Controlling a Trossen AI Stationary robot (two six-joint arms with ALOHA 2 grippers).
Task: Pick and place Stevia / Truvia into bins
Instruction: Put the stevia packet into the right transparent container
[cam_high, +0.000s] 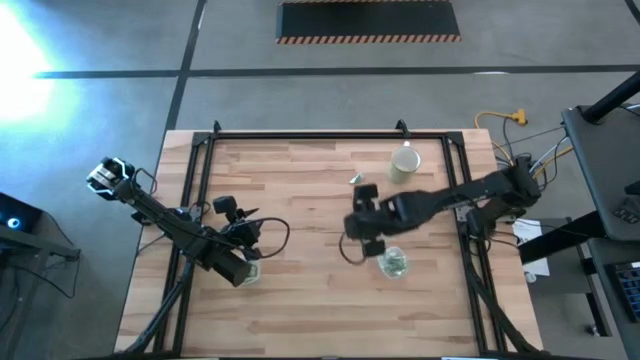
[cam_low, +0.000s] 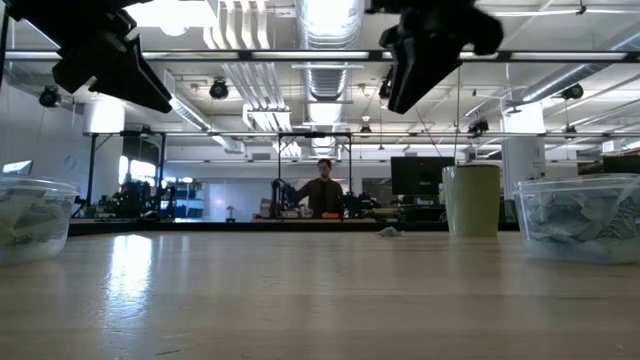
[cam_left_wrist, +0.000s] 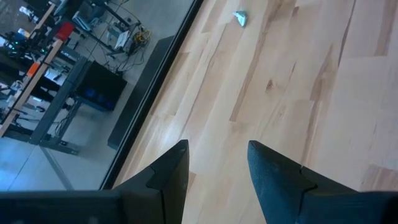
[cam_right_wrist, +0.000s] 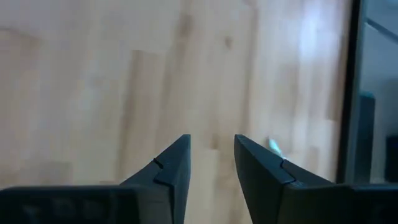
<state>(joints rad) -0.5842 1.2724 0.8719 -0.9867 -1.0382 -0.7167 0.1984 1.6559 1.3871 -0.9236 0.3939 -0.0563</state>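
Right end effector (cam_high: 352, 228) raised above middle of wooden counter (cam_high: 300, 310), fingers (cam_right_wrist: 174, 168) apart, nothing between them. Left end effector (cam_high: 243, 272) above left clear bin (cam_high: 250, 274), fingers (cam_left_wrist: 171, 174) spread, empty. Second clear bin (cam_high: 393, 263) just beside right end effector, holding pale sachets. One loose sachet (cam_high: 355, 179) on counter near beige cup (cam_high: 405, 165), well apart from both bins.

Left bin (cam_high: 249, 272) mostly hidden under left arm; sachet (cam_right_wrist: 274, 147) half-hidden behind finger.
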